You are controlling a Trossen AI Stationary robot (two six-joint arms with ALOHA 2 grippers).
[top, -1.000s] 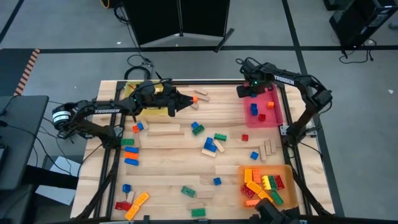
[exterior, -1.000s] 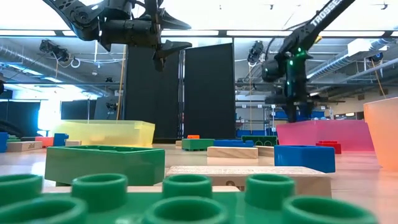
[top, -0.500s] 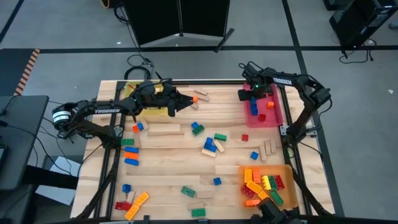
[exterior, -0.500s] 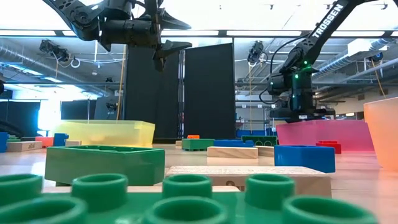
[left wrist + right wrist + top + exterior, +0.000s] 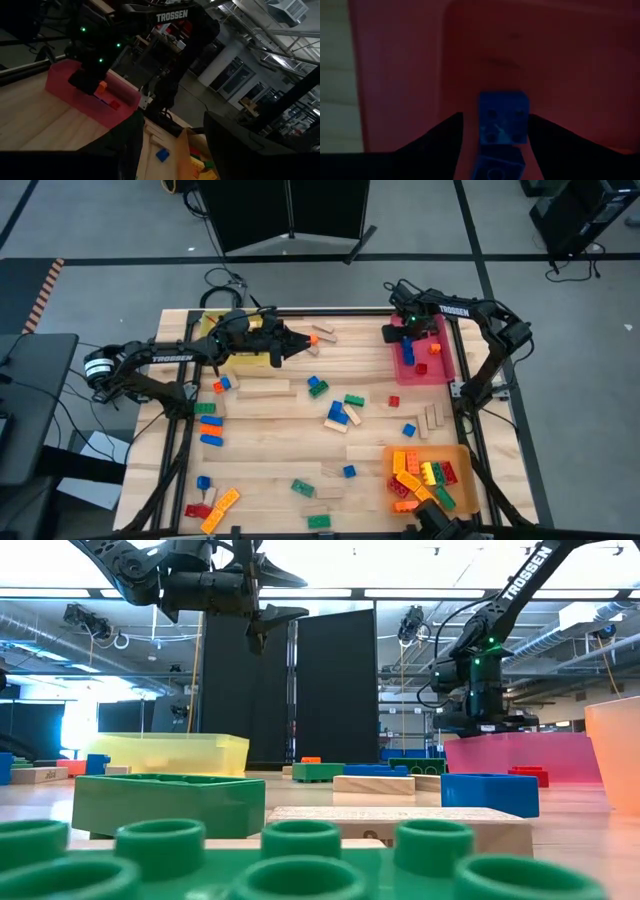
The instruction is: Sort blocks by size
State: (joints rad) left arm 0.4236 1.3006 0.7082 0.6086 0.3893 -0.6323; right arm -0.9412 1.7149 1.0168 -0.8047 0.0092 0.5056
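Between the right hand's [image 5: 495,145] two dark fingers [image 5: 435,137] sits a small blue brick [image 5: 502,117], square with four studs on top, lying on the floor of the red tray [image 5: 440,365] at the desk's [image 5: 290,430] far right corner. The fingers are spread with a little gap on either side of the brick, so they seem to flank it rather than pinch it. In the high view a red brick [image 5: 421,367] and an orange one [image 5: 435,348] lie in the same tray just beside this hand. The left hand [image 5: 298,340] hangs above the desk next to the yellow tray [image 5: 245,361], fingers parted and holding nothing, with a small orange brick [image 5: 313,339] just past its tips. The other blocks [image 5: 340,415], studded bricks in red, blue, green and orange along with tan wooden pieces, lie scattered over the desk between the two hands and nearer the front, and an orange tray [image 5: 462,470] well away from both hands holds a heap of mixed bricks.
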